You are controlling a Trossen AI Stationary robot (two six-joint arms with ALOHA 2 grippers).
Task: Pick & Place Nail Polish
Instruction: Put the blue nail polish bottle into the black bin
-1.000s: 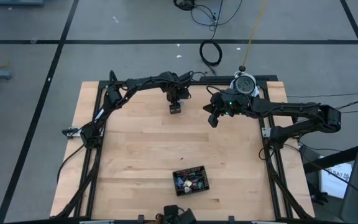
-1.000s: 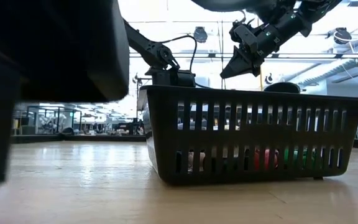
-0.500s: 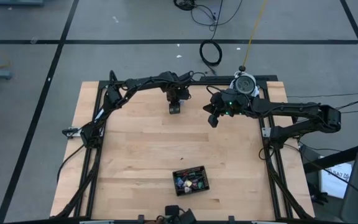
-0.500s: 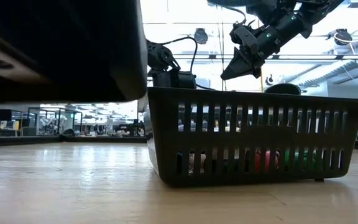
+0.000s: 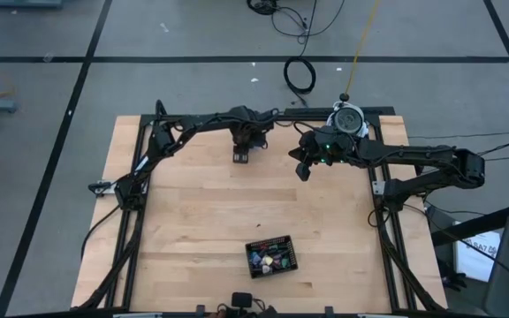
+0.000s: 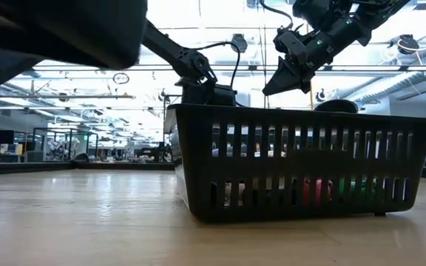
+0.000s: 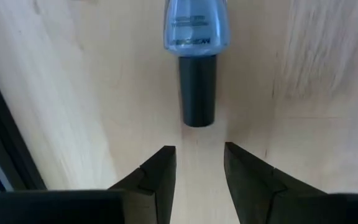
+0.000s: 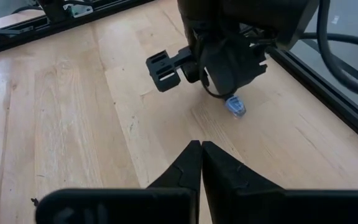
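The left gripper [image 7: 197, 165] hangs low over the wooden table [image 5: 193, 221] near its far edge, fingers [image 7: 157, 174] apart with nothing between them. Just ahead of the tips lies a blue nail polish bottle [image 7: 196, 28] on its side (dark cap [image 7: 197, 90] pointing toward the gripper), not touched. The right gripper [image 5: 302, 170] hovers higher, well to the side of it, its fingers pressed together and empty. More small bottles [image 5: 268, 258] sit in the black basket [image 6: 302, 159] near the table's front edge.
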